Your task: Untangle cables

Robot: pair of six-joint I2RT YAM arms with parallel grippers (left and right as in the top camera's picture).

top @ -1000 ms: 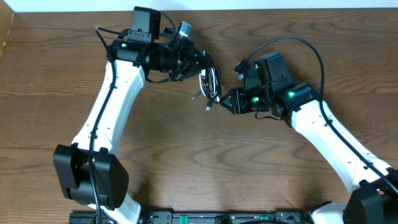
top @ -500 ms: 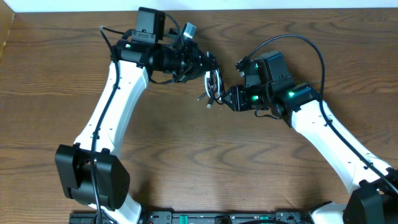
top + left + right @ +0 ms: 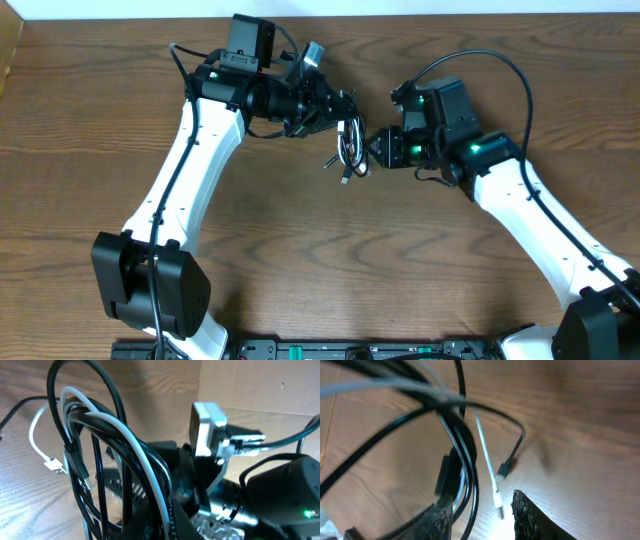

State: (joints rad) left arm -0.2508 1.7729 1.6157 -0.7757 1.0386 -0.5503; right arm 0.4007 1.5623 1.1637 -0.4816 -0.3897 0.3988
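The bench (image 3: 300, 260) carries nothing but the two arms, which meet near its far edge. The left claw (image 3: 338, 108) looks clenched on the top of the cables (image 3: 350, 145), though the loops hide its fingers in its own wrist view. The right claw (image 3: 376, 148) sits just beside the bundle with its jaws apart: bench shows between its fingers (image 3: 526, 510) and nothing is clamped.

The untangling looks barely begun. The cables hang as one bundle between the claws, seemingly clear of the bench. The black one (image 3: 102, 405) and the white one (image 3: 137, 447) are wound together. Only the tails are free, with the white plug (image 3: 498, 505) and the black plug (image 3: 503, 471) dangling side by side. Separating the loops is all left to do.
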